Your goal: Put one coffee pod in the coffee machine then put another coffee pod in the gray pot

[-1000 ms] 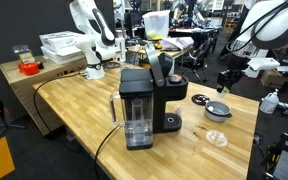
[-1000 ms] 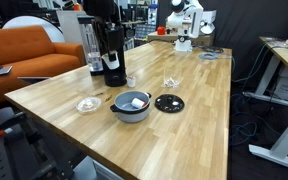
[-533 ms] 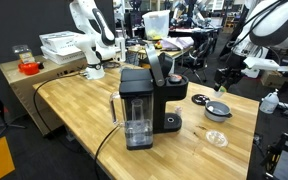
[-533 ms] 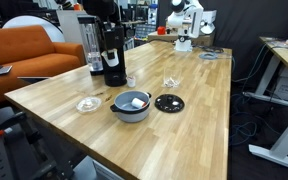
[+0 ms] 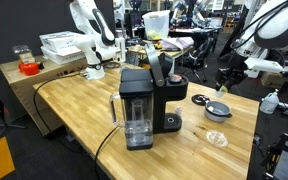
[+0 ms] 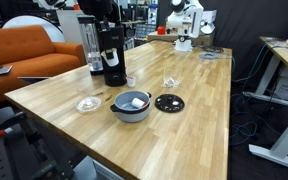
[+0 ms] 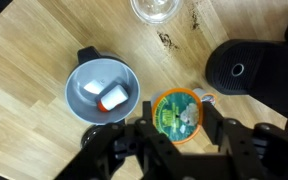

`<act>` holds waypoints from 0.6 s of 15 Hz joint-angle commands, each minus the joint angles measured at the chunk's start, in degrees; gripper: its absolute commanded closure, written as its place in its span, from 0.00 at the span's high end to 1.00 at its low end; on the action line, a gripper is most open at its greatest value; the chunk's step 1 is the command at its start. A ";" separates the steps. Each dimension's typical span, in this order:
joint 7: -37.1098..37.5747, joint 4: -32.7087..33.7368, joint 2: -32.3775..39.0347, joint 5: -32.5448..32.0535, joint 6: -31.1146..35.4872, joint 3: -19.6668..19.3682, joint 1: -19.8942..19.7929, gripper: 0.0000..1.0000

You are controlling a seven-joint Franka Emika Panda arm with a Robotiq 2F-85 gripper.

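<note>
Between the gripper's (image 7: 178, 128) drawn-in fingers sits one green-lidded coffee pod (image 7: 177, 112), seemingly pinched. Beside it, one gray pot (image 7: 84, 72) holds one pale pod (image 7: 92, 88). One coffee machine (image 7: 252, 70) stands near.

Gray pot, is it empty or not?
Not empty. The gray pot holds a white capsule marked red.

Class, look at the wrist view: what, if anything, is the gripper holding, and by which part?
A green-topped coffee pod, pinched by its opposite sides between the fingers of the gripper.
</note>
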 commanded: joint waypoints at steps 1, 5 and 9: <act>0.08 0.04 -0.07 -0.03 -0.16 0.41 -0.41 0.51; -0.18 0.36 0.72 0.43 -0.42 0.02 -0.54 0.26; -0.05 0.60 3.57 -0.33 -0.11 -1.77 -2.75 0.26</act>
